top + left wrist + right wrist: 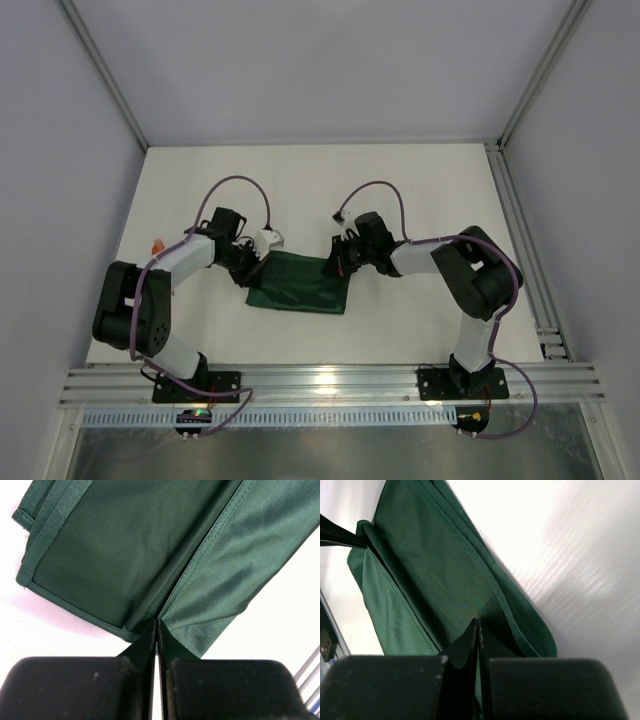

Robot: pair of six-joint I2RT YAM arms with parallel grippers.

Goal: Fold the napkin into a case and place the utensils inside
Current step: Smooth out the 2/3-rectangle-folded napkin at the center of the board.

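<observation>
The dark green napkin (pixel 300 286) lies folded into an oblong in the middle of the white table. My left gripper (pixel 254 265) is at its left end, shut on a fold of the cloth (pixel 115 555), fingertips together (pixel 157 630). My right gripper (pixel 340 262) is at its right end, shut on the cloth (pixel 430 570), fingertips together (pixel 479 630). The left gripper's black fingers (pixel 340 536) show at the napkin's far end in the right wrist view. One small orange utensil (pixel 157 245) shows at the table's left edge, partly hidden by the left arm.
White table (pixel 420 190) with grey walls on three sides. An aluminium rail (pixel 520 240) runs along the right edge and another along the near edge (pixel 330 385). Purple cables (pixel 235 185) loop above both wrists.
</observation>
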